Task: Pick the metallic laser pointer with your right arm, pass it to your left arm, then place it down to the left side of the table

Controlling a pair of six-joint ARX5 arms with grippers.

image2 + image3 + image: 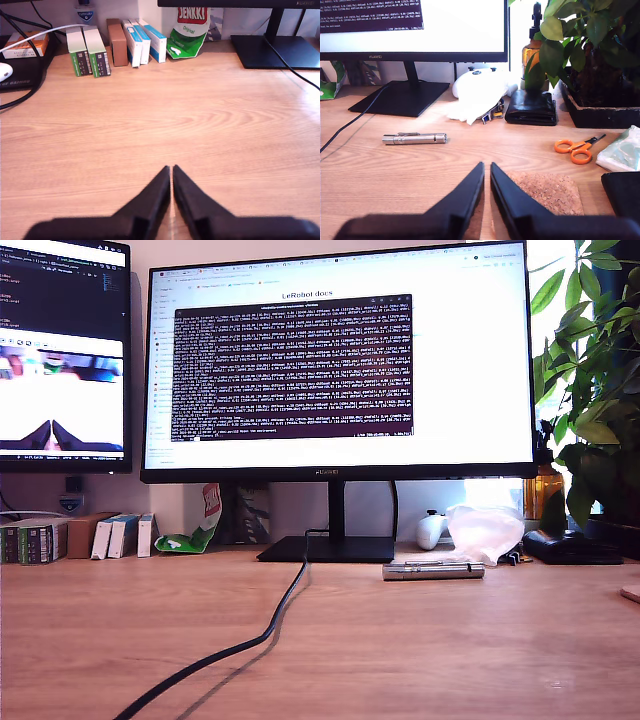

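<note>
Pointer first: metallic laser pointer (414,138) lies flat on the table (395,175), untouched, long axis crosswise to my second gripper's (486,172) line of sight. In the second wrist view it sits left of centre of the frame, ahead of the tips and off to one side, well apart from them. In the exterior view the metallic laser pointer (432,569) lies right of centre, just in front of the monitor stand (330,548) and a crumpled white plastic bag (484,531).

My second gripper: jaws nearly together, a thin slit between them, nothing held. It hovers over a cork coaster (545,192); orange scissors (576,149) and a black wallet (531,107) lie beyond.

My first gripper (171,175): jaws almost touching, empty, looking at bare desk with small boxes (115,45) and a green snack bag (186,32) at the far edge. No pointer in that view.

Judgement: second arm is the nearer one. Reach needs a forward move and a sideways shift toward the pointer, jaws opened and set across its long axis. Black cable (250,645) runs clear of that path.
</note>
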